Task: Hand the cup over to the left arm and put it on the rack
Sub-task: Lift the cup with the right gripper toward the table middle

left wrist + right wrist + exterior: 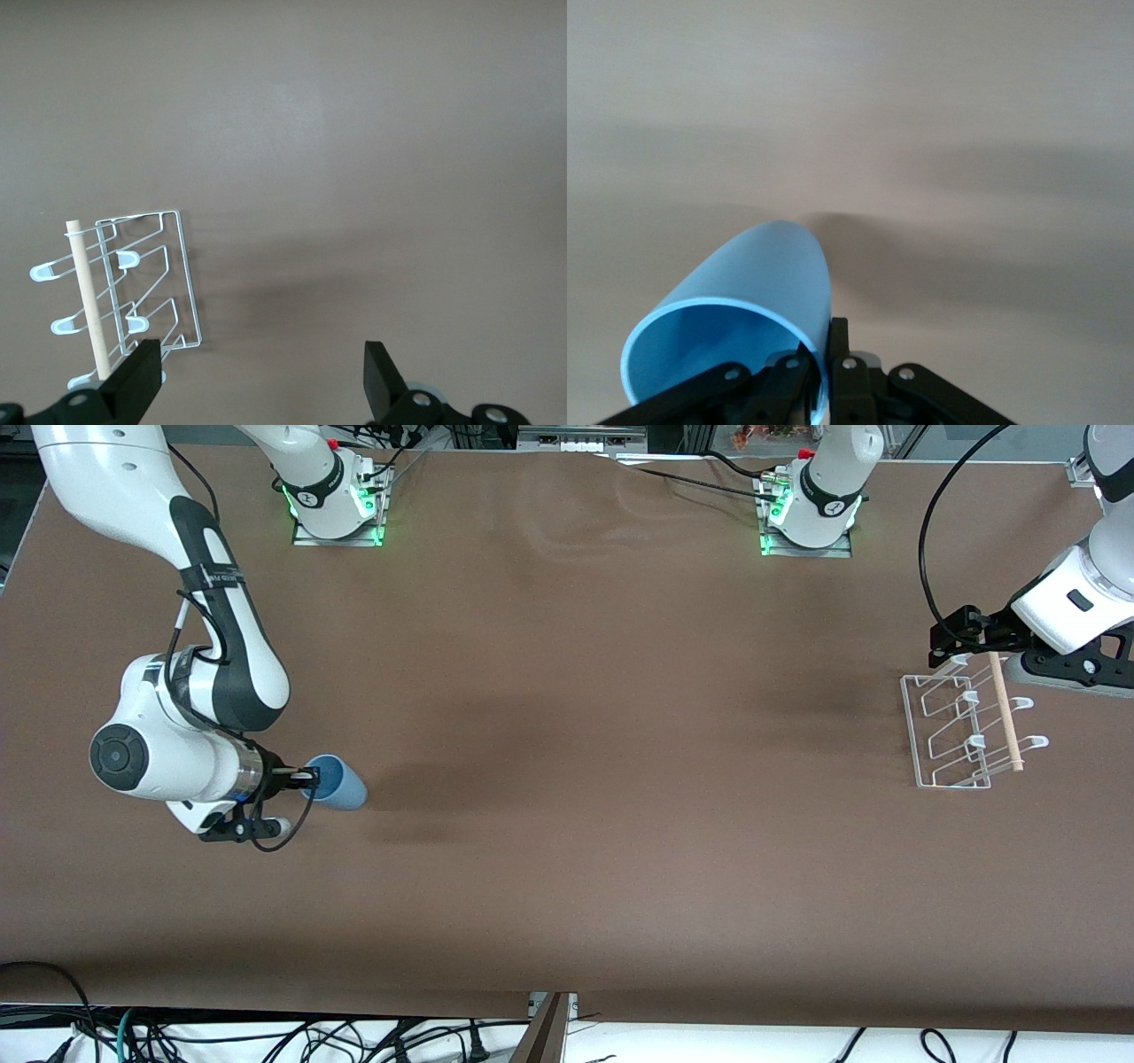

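Observation:
The light-blue cup (339,782) is held tilted above the table toward the right arm's end of the table, its open mouth toward my right gripper (306,776). That gripper is shut on the cup's rim, one finger inside and one outside, as the right wrist view (757,292) shows. The white wire rack (957,726) with its wooden dowel (1005,710) stands toward the left arm's end. My left gripper (957,631) hovers open and empty over the table beside the rack's farther edge; the left wrist view shows the rack (133,283) by one fingertip (137,379).
Brown table surface (620,735) spreads wide between cup and rack. The two arm bases (337,505) stand along the farther edge. Cables hang below the table's near edge (266,1036).

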You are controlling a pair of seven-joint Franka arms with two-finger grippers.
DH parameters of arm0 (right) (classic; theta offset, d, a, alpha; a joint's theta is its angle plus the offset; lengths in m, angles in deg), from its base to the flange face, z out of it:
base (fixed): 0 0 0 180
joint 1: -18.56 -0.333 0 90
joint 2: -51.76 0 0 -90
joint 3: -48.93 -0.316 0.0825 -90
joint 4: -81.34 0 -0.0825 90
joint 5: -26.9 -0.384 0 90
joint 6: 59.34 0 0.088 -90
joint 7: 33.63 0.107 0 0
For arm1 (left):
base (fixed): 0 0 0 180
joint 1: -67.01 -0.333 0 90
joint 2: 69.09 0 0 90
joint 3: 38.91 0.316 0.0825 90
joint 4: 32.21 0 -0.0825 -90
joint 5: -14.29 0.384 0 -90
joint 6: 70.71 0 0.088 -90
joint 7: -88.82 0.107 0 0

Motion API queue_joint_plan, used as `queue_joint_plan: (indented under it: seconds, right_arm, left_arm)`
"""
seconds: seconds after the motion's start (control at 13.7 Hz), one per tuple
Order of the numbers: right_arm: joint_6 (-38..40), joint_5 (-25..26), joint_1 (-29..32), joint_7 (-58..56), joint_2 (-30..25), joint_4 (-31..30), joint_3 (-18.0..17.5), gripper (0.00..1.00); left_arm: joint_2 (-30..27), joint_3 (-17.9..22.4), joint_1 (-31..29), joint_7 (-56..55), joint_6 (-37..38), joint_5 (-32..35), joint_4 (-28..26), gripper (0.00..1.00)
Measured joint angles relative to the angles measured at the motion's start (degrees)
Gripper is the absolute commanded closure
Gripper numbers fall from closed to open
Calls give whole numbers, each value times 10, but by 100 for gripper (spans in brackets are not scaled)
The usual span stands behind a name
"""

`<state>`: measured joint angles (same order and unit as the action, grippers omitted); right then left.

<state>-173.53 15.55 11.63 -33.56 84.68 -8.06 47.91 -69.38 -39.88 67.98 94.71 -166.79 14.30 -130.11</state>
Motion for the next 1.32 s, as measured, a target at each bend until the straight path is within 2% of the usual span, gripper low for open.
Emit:
queue_joint_plan:
  seconds: [0.22,0.51,0.88,1.32]
  right_arm:
    - [17,-91,-54,50,-3,34,-3,100]
    - [16,-255,-129,141,-3,60,-4,100]
    - [4,-439,-183,168,2,74,-4,100]
    - [-33,-542,-244,170,36,126,-6,100]
  left_arm:
    - [1,0,0,1,0,0,0,0]
    - [18,-4,1,8,7,0,0,0]
    - [41,-5,1,150,8,-21,0,0]
    - [76,-1,-12,421,-13,-174,-1,0]
